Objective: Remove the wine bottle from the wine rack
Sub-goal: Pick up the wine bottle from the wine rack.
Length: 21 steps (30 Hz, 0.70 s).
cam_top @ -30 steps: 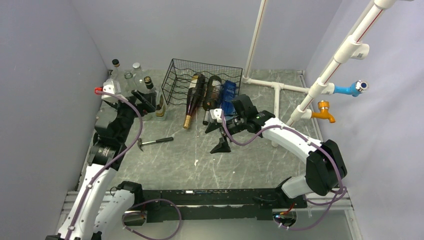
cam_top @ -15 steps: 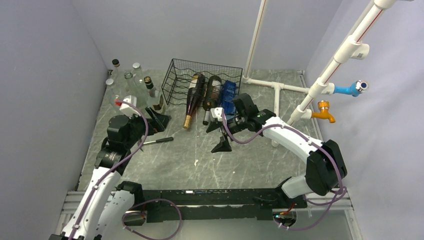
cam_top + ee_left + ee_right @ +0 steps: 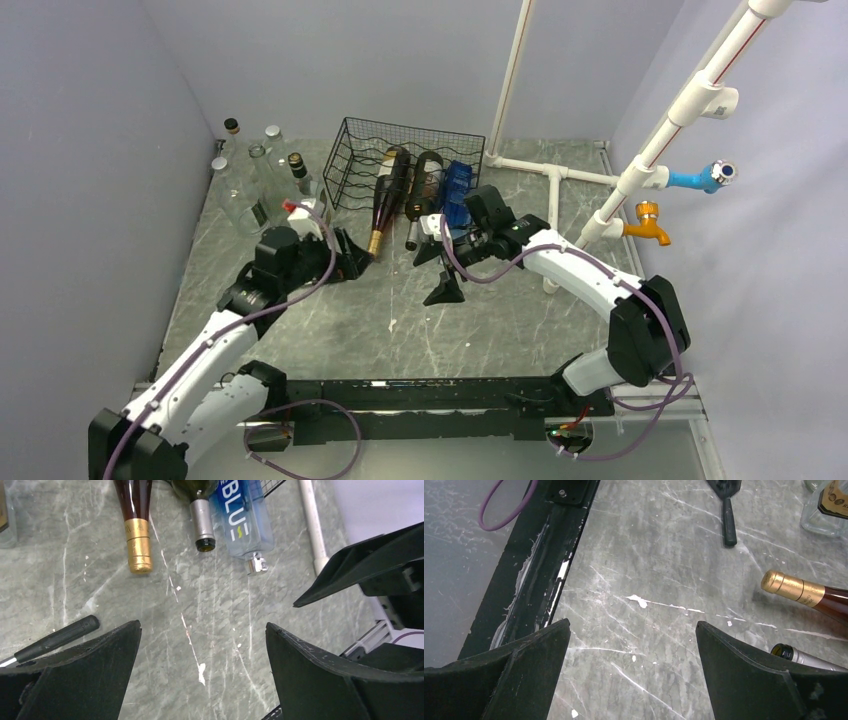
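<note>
The black wire wine rack stands at the back middle of the table. Lying in it side by side, necks sticking out toward me, are a red wine bottle with a gold cap, a dark green wine bottle with a silver neck, and a blue bottle. My left gripper hangs open and empty over bare table, just short of the gold cap. Open and empty too, my right gripper is in front of the silver neck.
Several clear glass bottles stand at the back left. A small hammer lies under the left arm. A white pipe frame with blue and orange taps fills the right. A black rail runs along the near edge.
My left arm has swung right and nearer, away from the standing bottles at the back left to the table in front of the rack. The right arm has barely moved.
</note>
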### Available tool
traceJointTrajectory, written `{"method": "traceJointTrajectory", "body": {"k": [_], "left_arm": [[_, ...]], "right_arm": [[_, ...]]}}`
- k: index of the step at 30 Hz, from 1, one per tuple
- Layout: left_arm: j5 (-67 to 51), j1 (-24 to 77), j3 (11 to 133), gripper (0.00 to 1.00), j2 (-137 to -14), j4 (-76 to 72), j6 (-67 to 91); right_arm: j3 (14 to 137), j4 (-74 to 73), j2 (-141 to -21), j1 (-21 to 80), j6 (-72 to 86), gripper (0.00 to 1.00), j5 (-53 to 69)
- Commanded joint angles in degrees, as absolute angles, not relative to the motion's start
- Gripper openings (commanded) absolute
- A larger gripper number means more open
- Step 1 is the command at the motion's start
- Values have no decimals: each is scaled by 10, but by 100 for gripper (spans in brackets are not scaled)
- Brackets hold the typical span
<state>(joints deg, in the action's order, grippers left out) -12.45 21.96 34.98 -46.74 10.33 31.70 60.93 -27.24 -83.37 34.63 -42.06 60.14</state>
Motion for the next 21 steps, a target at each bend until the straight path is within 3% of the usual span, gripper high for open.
{"method": "traceJointTrajectory", "body": {"k": [1, 11, 21], "left_arm": [[-86, 247, 371, 100, -513, 58, 274], [-108, 271, 413, 100, -648, -15, 248], [-48, 271, 454, 99, -757, -49, 177]], "right_arm": [[636, -280, -839, 343, -436, 100, 614], [658, -280, -852, 325, -389, 100, 570], [660, -272, -862, 314, -369, 100, 559]]}}
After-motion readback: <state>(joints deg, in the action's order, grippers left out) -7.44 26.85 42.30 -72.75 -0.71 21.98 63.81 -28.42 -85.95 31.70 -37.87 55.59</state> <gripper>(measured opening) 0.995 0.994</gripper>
